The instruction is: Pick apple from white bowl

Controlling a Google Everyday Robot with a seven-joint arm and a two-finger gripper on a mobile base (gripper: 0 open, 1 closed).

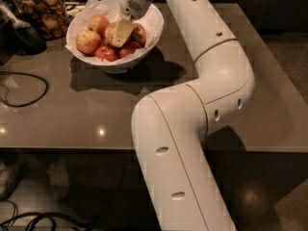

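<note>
The white bowl (151, 43), lined with crumpled white paper, stands at the back left of the dark table and holds several apples. The pale yellow-green apple (110, 32) lies near the bowl's middle, between a blushed apple (88, 41) on the left and darker red apples (107, 53) in front. My gripper (121, 37) reaches down into the bowl from the back and sits right against the pale apple, covering its right side. My white arm runs from the bowl across the table's right half to the front.
A glass jar of brown snacks (41, 9) stands behind the bowl at the left. A black object (20, 36) lies at the left edge, and a black cable (30, 93) loops on the table (91, 114). The table's front edge runs across the middle of the view.
</note>
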